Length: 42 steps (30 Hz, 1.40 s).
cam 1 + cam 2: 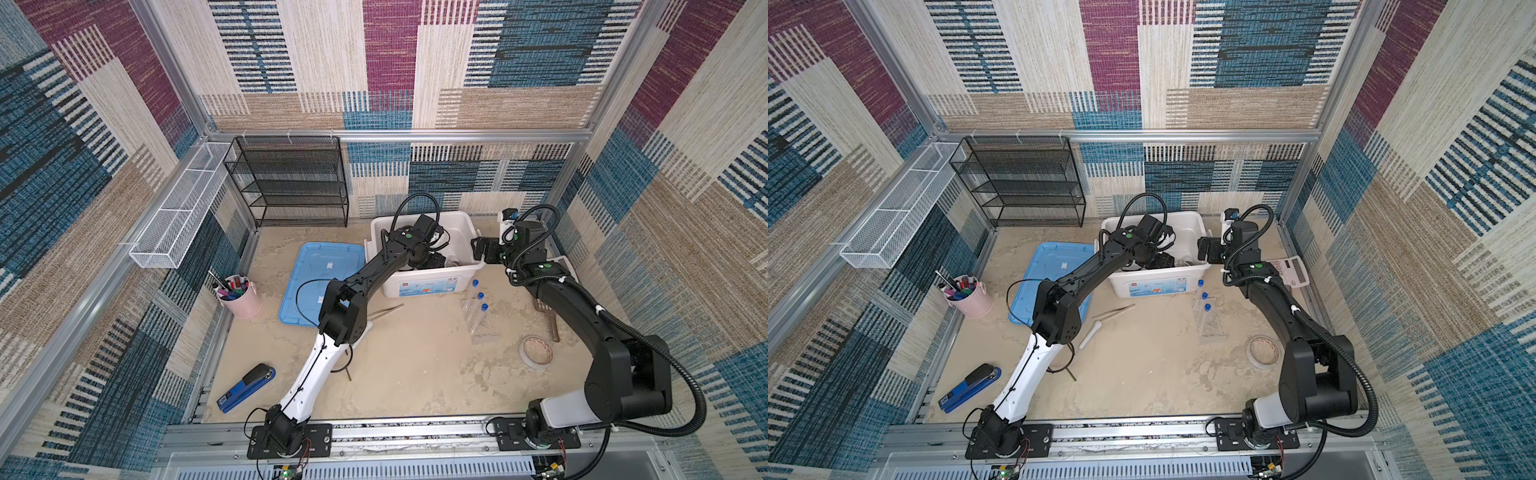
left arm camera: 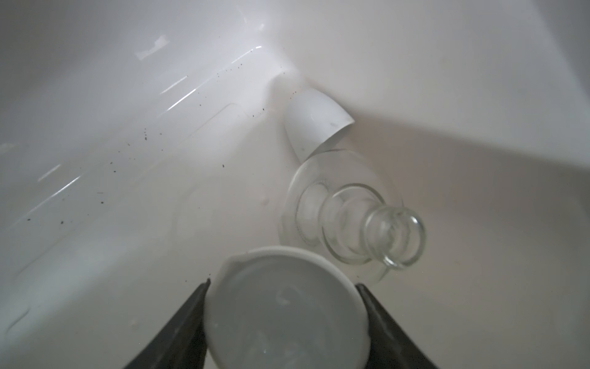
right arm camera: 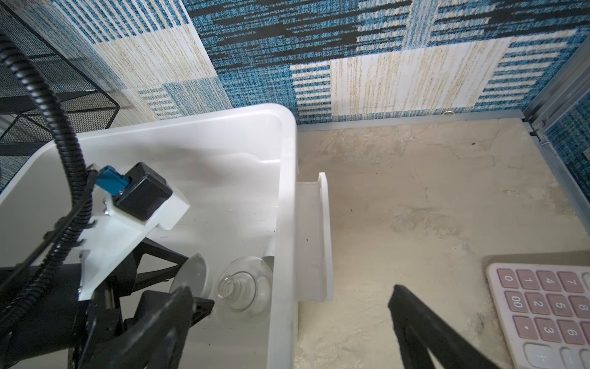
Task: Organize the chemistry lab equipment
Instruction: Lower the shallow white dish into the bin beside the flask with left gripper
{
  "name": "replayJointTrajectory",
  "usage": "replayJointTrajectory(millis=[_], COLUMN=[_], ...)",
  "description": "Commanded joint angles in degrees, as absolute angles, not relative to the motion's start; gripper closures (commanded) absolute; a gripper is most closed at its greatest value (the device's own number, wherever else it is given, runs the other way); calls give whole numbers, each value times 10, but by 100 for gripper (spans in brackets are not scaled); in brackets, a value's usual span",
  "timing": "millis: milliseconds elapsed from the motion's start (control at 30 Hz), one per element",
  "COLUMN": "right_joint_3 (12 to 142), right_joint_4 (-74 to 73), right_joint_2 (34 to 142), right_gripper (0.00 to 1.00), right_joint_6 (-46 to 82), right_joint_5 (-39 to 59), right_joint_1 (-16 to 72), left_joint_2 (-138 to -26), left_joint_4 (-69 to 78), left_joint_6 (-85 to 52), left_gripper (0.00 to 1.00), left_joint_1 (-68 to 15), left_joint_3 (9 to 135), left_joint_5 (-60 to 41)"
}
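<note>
Inside the white bin (image 1: 415, 286), my left gripper (image 2: 284, 282) is shut on a small white dish (image 2: 287, 313), one finger on each side of its rim. Just beyond it stands the glass flask (image 2: 348, 217), with a second white dish (image 2: 316, 123) on its side in the bin's corner. My right gripper (image 3: 293, 306) hangs open over the bin's right wall, holding nothing. On the table lie blue-capped test tubes in the clear rack (image 1: 478, 307), tweezers (image 1: 386, 311), the white pestle (image 1: 1091, 334) and the black ring tripod (image 1: 1065, 361), partly under the left arm.
The bin's blue lid (image 1: 316, 282) lies left of it. A pink cup of pens (image 1: 239, 297), blue stapler (image 1: 247, 386), tape roll (image 1: 536, 351) and pink-keyed calculator (image 3: 549, 313) sit around. A black mesh shelf (image 1: 291, 183) and a white wire basket (image 1: 183, 208) line the back left.
</note>
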State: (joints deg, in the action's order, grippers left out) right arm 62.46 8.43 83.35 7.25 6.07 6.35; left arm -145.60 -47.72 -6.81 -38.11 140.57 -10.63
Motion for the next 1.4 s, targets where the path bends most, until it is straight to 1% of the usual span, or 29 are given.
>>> replayJointTrajectory(millis=[0,533,767,1000,1233,1333,1367], right_joint_3=[626,625,624,625,626,627,627], right_joint_4=[66,66,66,67,69,71,72], right_joint_2=[836,843,840,840,839,839,838], right_gripper=[2,2,2,2,2,2,2], right_joint_6=[76,80,80,82,83,83,83], right_joint_5=[68,72,71,70,67,66,64], right_joint_1=[63,63,63,63,63,63,63], left_joint_2=[-1462,-1482,-1485,-1485,-1484,-1482,-1481], left_joint_4=[-478,-492,-505,-513,-513,-513,-513], left_joint_6=[-56,-44,-44,-47,-36,-30,-30], left_gripper=[44,43,41,37,31,28,25], left_joint_1=[-382,-388,-388,-388,-389,-389,-389], left_joint_3=[1406,1408,1405,1406,1413,1411,1409], left_joint_5=[-103,-110,-90,-77,-102,-100,-96])
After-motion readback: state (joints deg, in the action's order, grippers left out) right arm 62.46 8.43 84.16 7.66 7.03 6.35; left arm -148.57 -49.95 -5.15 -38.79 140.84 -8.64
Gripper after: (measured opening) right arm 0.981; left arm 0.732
